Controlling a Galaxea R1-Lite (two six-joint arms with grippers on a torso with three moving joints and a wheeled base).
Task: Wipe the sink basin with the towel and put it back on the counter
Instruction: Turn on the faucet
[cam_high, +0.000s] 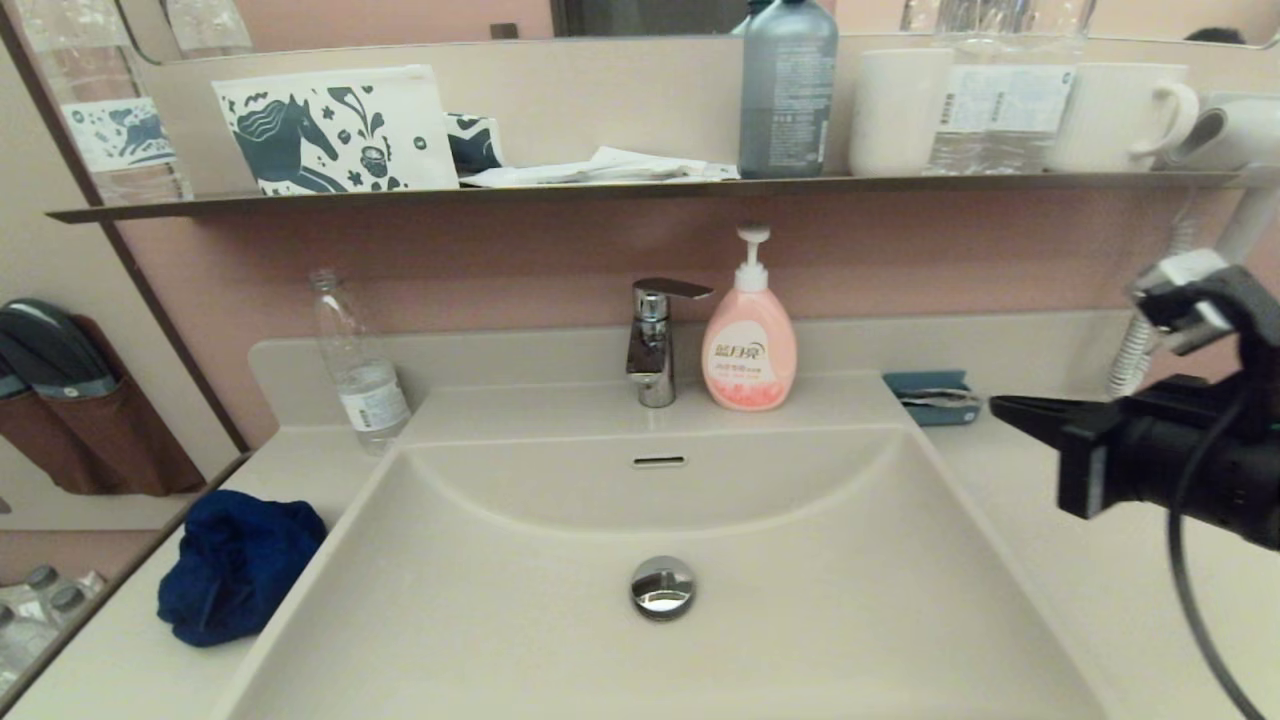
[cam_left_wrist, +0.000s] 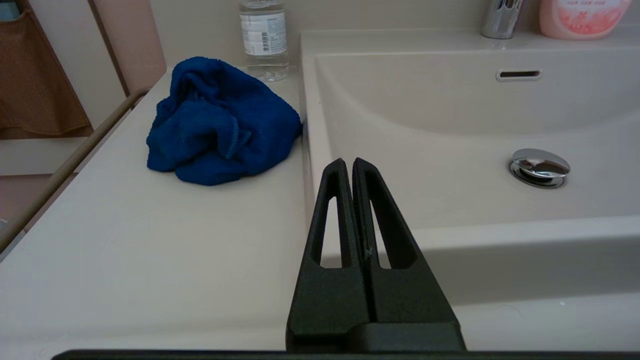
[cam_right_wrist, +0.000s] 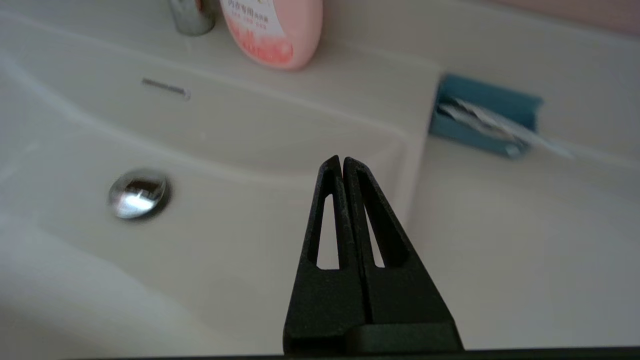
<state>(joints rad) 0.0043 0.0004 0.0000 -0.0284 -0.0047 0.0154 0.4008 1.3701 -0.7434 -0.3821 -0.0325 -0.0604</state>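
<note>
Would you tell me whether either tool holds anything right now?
Nothing is held: left tool and right tool are both shut and empty; the towel lies on the counter.

Pink wall (cam_high: 500, 270), thin dark shelf (cam_high: 640, 187), mirror (cam_high: 400, 20) above, soft indoor light

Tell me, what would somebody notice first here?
Probably the crumpled blue towel on the counter, left of the big sink basin. Next, the pink soap bottle beside the tap, and the right gripper hovering shut at the basin's right.
</note>
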